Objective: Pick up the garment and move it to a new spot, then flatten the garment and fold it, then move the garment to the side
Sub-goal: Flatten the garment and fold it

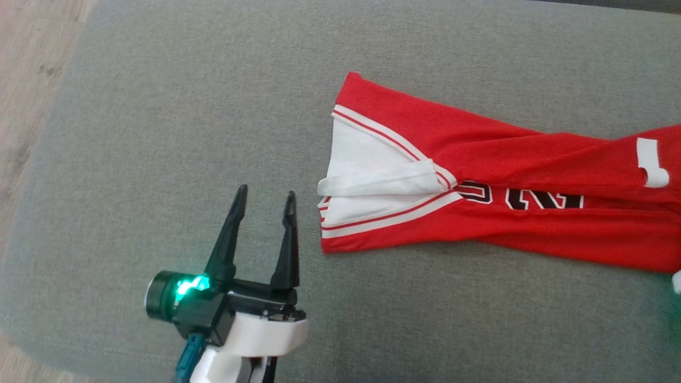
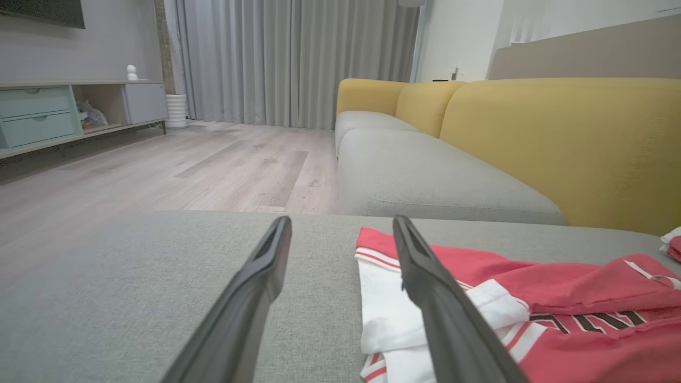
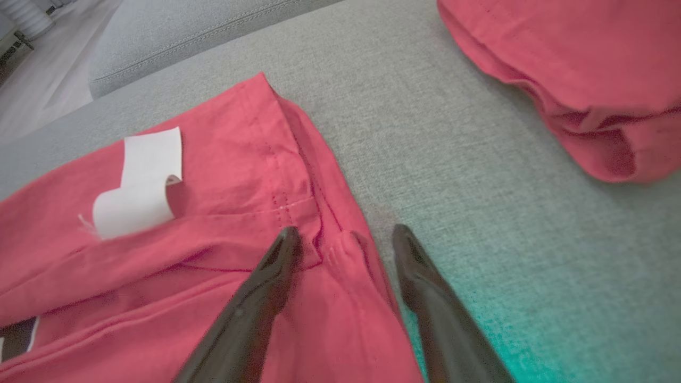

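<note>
The garment point(image 1: 489, 175) is a red jersey with white trim and black lettering, folded into a long strip on the grey cushion point(image 1: 186, 133). Its white-lined end points left. My left gripper point(image 1: 266, 196) stands open just left of that end, apart from the cloth, with nothing between its fingers. In the left wrist view the garment point(image 2: 532, 308) lies to the right of the open fingers point(image 2: 340, 221). My right gripper point(image 3: 346, 234) is open over the other end of the garment point(image 3: 213, 213), its tips astride the hem edge, gripping nothing.
A second red cloth point(image 3: 574, 69) lies bunched beyond the right gripper. The cushion's left edge drops to a wooden floor point(image 1: 32, 64). A yellow sofa back point(image 2: 558, 138) and another grey seat point(image 2: 425, 181) stand behind.
</note>
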Motion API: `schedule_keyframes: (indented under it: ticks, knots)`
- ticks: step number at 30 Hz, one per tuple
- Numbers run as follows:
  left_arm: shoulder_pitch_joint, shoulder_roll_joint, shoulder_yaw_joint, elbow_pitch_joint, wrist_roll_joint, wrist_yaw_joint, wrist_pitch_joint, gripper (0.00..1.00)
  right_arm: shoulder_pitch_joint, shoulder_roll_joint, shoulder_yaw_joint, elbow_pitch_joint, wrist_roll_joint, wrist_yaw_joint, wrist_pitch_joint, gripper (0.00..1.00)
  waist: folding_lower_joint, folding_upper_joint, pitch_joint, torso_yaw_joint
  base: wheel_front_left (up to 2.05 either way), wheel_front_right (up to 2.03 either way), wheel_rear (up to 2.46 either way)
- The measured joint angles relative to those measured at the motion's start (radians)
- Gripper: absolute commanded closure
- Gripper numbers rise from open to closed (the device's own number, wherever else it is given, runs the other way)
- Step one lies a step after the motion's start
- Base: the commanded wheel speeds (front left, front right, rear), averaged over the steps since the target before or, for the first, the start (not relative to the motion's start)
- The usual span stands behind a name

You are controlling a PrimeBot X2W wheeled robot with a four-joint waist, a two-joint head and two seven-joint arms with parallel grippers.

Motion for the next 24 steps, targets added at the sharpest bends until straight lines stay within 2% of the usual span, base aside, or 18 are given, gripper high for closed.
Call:
schedule_keyframes:
  ticks: [1, 9, 15, 21, 24]
  knots:
    - [0.007, -0.003, 0.010, 0.000, 0.001, -0.002, 0.000, 0.00, 0.000, -0.001, 0.005, -0.004, 0.004, 0.000, 0.007, 1.00, 0.0001, 0.0000, -0.001, -0.003, 0.00, 0.00, 0.00]
    - [0.023, -0.011, 0.047, 0.000, 0.027, -0.029, 0.000, 0.00, 0.005, -0.008, 0.045, -0.035, 0.055, 0.000, -0.003, 1.00, 0.0001, 0.0000, -0.013, -0.052, 0.00, 0.00, 0.00]
    - [0.025, -0.012, 0.060, 0.000, 0.043, -0.046, 0.000, 0.00, 0.005, -0.086, 0.020, -0.064, 0.063, 0.000, -0.016, 1.00, 0.0001, 0.0000, -0.023, -0.101, 0.00, 0.00, 0.00]
    - [0.028, -0.013, 0.072, 0.000, 0.043, -0.054, 0.000, 0.00, 0.000, -0.098, 0.005, -0.260, 0.098, 0.000, 0.030, 1.00, 0.0001, 0.0000, -0.036, -0.139, 0.00, 0.00, 0.00]
    - [0.027, -0.013, 0.072, 0.000, 0.043, -0.055, 0.000, 0.00, -0.001, -0.069, 0.012, -0.402, 0.124, 0.000, 0.071, 1.00, 0.0001, 0.0000, -0.036, -0.140, 0.00, 0.00, 0.00]
